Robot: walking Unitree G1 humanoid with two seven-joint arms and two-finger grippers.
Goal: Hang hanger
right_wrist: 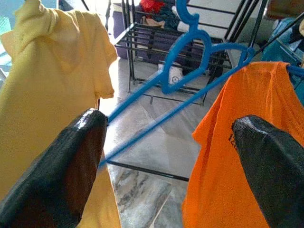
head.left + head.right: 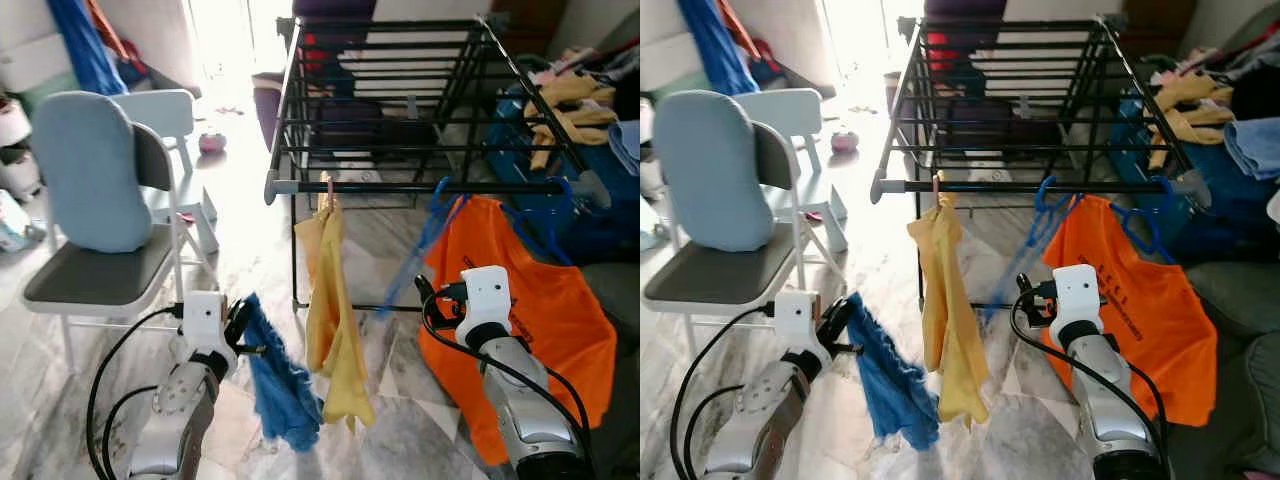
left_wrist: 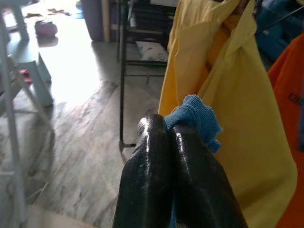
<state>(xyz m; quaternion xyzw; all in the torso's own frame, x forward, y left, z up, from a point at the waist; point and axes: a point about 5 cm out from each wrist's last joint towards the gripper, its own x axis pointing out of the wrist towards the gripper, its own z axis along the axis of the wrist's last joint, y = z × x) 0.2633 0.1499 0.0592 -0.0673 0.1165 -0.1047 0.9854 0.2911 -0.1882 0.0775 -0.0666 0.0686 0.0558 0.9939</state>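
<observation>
Black drying rack (image 2: 420, 110) stands over marble floor | orange shirt (image 2: 540, 300) and yellow shirt (image 2: 335, 320) hang from its front rail | empty blue hanger (image 1: 190, 66) dangles there between them | right gripper (image 1: 171, 156) gapes wide before it | left gripper (image 3: 175, 156) pinches blue cloth (image 2: 280, 380)

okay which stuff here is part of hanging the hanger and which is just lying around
Job:
- blue hanger
- drying rack
- blue cloth in left claw
- right claw, open

Lying around:
- grey chair
- yellow shirt
- orange shirt
</observation>
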